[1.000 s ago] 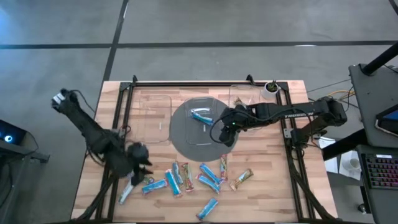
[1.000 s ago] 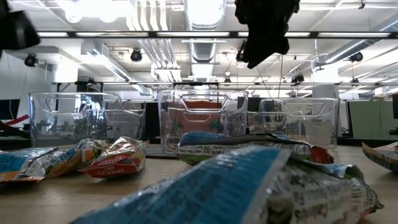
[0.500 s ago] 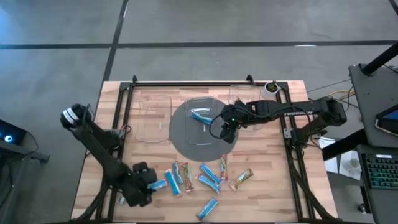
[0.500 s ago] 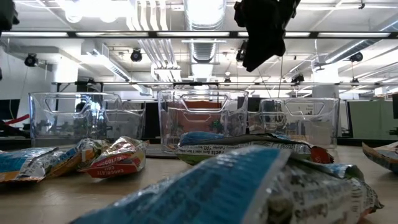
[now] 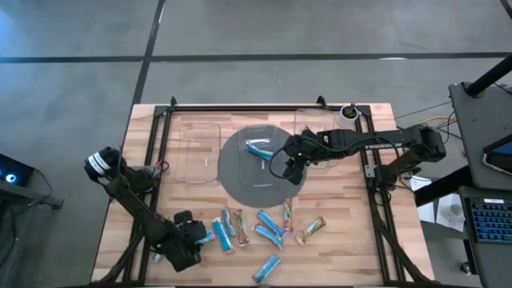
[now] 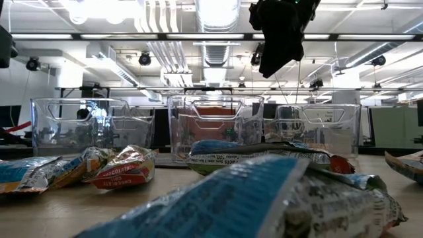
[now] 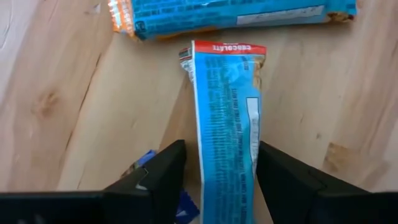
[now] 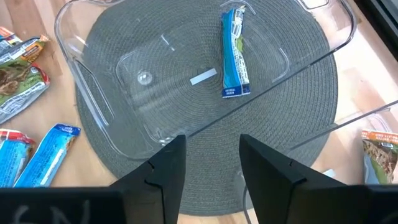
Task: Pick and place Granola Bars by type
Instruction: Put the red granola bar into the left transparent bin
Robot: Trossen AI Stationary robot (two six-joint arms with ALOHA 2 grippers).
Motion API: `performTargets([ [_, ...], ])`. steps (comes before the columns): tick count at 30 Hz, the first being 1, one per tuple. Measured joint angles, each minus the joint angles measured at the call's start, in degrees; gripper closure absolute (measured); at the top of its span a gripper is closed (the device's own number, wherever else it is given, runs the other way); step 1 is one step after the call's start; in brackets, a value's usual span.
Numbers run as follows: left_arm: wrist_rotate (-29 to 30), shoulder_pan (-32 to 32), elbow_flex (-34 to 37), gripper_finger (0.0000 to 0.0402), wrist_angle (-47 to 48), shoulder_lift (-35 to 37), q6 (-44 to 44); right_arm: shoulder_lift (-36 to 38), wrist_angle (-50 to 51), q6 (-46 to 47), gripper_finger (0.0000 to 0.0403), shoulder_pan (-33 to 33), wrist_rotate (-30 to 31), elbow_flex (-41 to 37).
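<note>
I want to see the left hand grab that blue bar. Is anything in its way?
Nothing visible blocks it. The left hand is open, with one finger on each side of the light-blue bar lying flat on the wooden table. Another blue bar lies just beyond its far end.

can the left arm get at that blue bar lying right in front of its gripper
Probably yes. The left gripper is open with its fingers straddling the near end of the light-blue bar, which lies flat on the bare wood. A second blue bar lies beyond it, apart, not in the way.
</note>
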State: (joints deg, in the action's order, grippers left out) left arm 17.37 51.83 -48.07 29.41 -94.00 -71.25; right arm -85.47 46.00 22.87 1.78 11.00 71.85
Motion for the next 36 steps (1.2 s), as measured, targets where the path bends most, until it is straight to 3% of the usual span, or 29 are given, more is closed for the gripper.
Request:
performTargets([
  [4, -1.18, -0.52, 0.20, 0.0251, 0.29, 0.57, -0.42, 0.00, 0.09, -0.43, 0.0260, 0.02, 0.00, -0.02],
  [10, -4.11, -1.40, 0.50, 0.0334, 1.15, 3.51, -0.88, 0.00, -0.09, -1.70, 0.0266, 0.20, 0.00, -0.02],
  [13, -5.25, -1.66, 0.23, 0.0362, 1.03, 6.79, -1.61, 0.03, -0.88, -2.45, 0.0266, 0.27, -0.76, -0.02],
  [16, -2.66, -1.91, 0.09, 0.0372, 1.23, 12.26, -4.26, 0.17, -2.30, -2.99, 0.0267, 0.53, -1.03, 0.04],
  [19, 5.95, -2.84, 0.11, 0.0370, 2.78, 19.93, -8.19, 0.24, -2.84, -3.61, 0.0268, 1.19, -1.03, 0.07],
  [24, 33.09, -6.53, 0.59, 0.0369, 11.35, 34.82, -19.08, 0.26, -3.32, -3.82, 0.0268, 2.05, -1.03, 0.04],
  [27, 42.18, -10.99, 1.39, 0.0369, 16.82, 42.44, -21.91, 0.26, -3.43, -4.03, 0.0268, 2.16, -1.03, 0.04],
  [32, 38.70, -23.83, 5.34, 0.0367, 21.64, 48.59, -16.20, 0.26, -3.59, -3.56, 0.0268, 2.14, -1.01, 0.04],
  [36, 30.40, -35.19, 9.07, 0.0347, 21.37, 49.00, -12.78, 0.28, -3.76, -2.04, 0.0268, 2.12, -1.01, 0.04],
])
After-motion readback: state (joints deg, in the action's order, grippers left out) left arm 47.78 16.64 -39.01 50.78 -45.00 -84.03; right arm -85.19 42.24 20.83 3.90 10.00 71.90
